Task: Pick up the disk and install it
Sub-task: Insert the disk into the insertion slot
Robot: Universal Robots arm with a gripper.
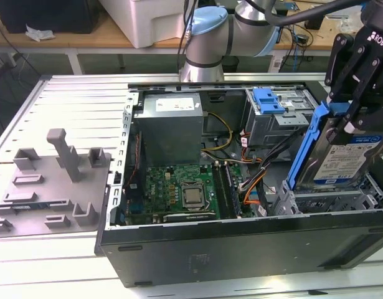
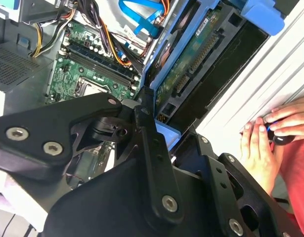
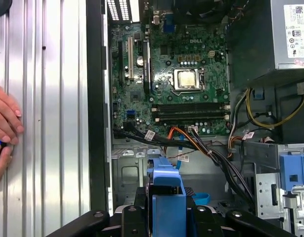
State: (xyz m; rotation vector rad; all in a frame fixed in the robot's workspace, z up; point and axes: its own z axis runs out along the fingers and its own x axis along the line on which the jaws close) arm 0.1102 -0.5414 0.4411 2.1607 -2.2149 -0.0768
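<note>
Exterior view: we log the tool point(image 1: 348, 112) clamped on the upper edge of the disk point(image 1: 348, 159). The disk hangs tilted on edge directly below it, over the drive cage point(image 1: 322, 200).

Second wrist view: the disk's point(image 2: 191, 64) circuit-board side lies just ahead of the tool.

First wrist view: the blue carrier point(image 3: 165, 195) sits in the tool's grip.

We judge the disk stiff, dense and shock-sensitive, best held by the carrier's edges.

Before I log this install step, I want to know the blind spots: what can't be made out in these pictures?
Exterior view: lower end of the disk, hidden by the drive cage; how deep it sits cannot be told.
Exterior view: the end effector, cut off by the picture's right edge.
First wrist view: the hand, cut off by the edge; its fingers cover what it holds.
</note>
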